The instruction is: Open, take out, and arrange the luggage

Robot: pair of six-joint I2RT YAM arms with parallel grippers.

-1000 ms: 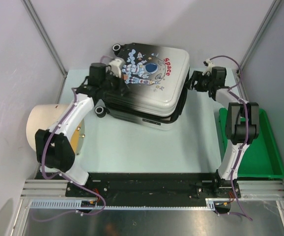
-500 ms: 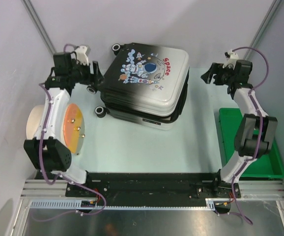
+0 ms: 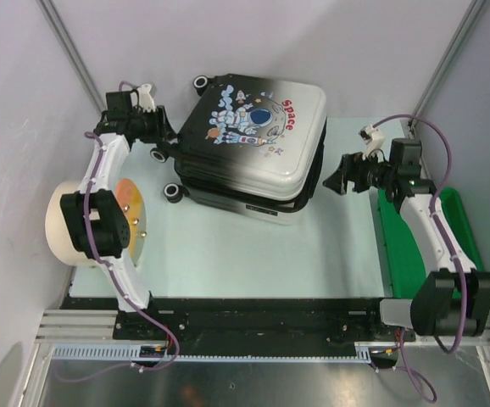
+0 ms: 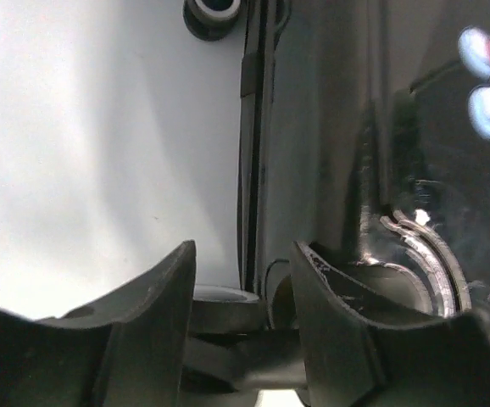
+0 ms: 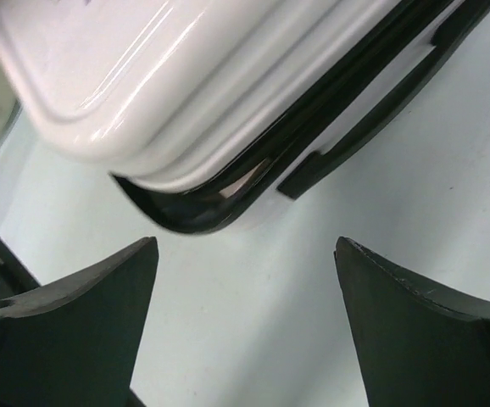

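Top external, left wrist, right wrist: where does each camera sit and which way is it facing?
Top external: high behind the robot, looking down on the table and luggage; left gripper and right gripper both show.
Left wrist: on the left gripper, facing the luggage's black wheeled edge; its fingers show.
Right wrist: on the right gripper, facing the luggage's white corner; its fingers show.
Shared: all three see the luggage.
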